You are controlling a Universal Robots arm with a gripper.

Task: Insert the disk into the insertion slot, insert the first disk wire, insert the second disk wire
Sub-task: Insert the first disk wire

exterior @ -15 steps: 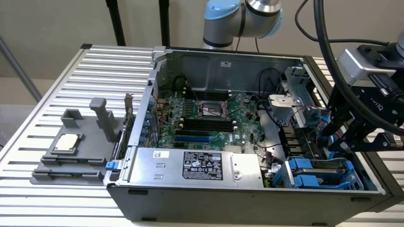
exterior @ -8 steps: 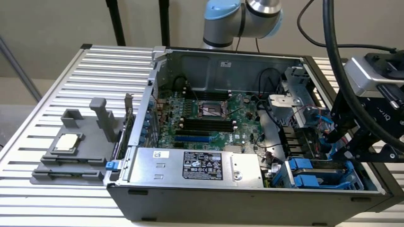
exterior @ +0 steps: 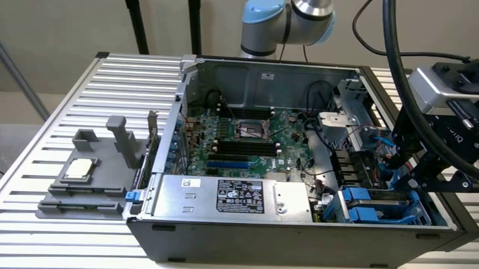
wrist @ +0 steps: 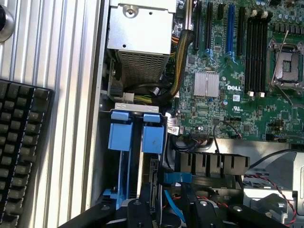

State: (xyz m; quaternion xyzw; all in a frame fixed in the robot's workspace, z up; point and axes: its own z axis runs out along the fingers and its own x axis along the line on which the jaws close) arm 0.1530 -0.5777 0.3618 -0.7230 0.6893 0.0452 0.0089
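Silver-grey hard disk in blue carrier frame (wrist: 154,142) sits on edge inside grey-blue ribbed plastic drive cage (exterior: 420,213), at a corner of the open dark computer case (exterior: 299,241). Black gripper (wrist: 166,202) hangs over the cage near a thin blue wire (wrist: 173,206); grip state: cannot tell.

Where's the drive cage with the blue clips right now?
In the exterior view, the drive cage sits in the near corner of the computer case, on the exterior view's right, beside the silver power supply.
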